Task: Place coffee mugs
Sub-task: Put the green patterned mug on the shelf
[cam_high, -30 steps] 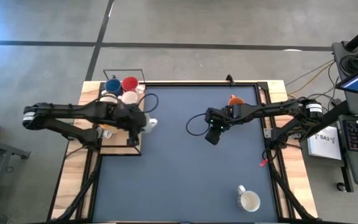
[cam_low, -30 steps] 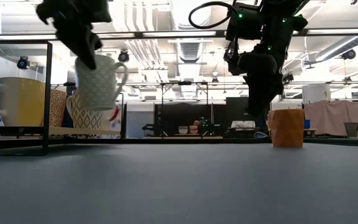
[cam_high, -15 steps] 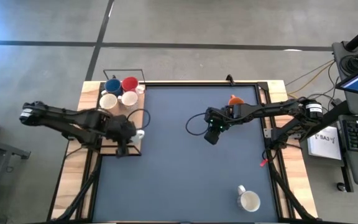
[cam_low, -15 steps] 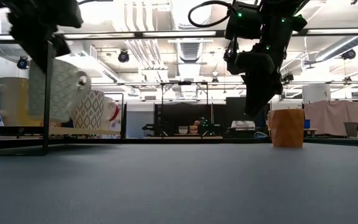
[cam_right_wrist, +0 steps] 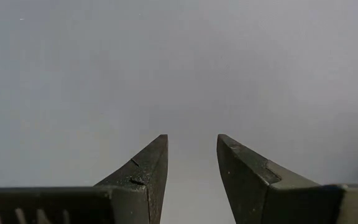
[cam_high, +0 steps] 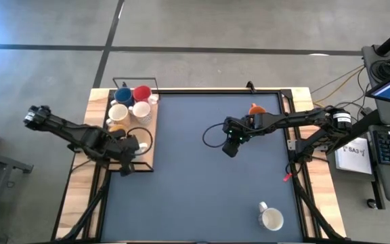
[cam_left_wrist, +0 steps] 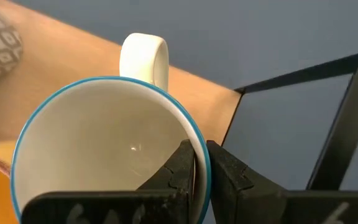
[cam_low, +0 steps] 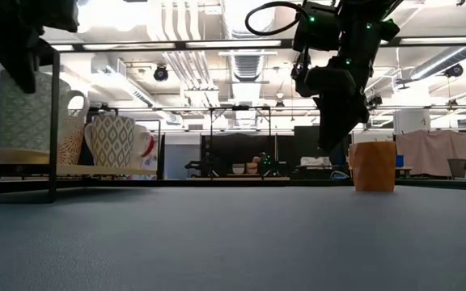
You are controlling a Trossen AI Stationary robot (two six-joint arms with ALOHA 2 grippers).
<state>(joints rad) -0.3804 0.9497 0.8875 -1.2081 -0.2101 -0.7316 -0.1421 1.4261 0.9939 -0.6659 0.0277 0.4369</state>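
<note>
Left wrist view: the left gripper (cam_left_wrist: 194,163) has its jaws clamped on the rim of a white mug with a blue rim (cam_left_wrist: 104,146), one finger inside and one outside, so the mug hangs upright.
Mug place: over the wooden tray (cam_high: 147,135) at the table's left edge, near side, inside the black wire frame (cam_high: 133,78).
Other mugs: blue (cam_high: 122,94), red (cam_high: 141,92) and cream ones fill the far part, so the near part is likely chosen.
Right gripper (cam_high: 229,148): jaws apart, holding nothing, waiting over the blue mat (cam_high: 195,196).
Elsewhere: orange mug (cam_low: 374,166) far right, white mug (cam_high: 270,218) near right.
</note>
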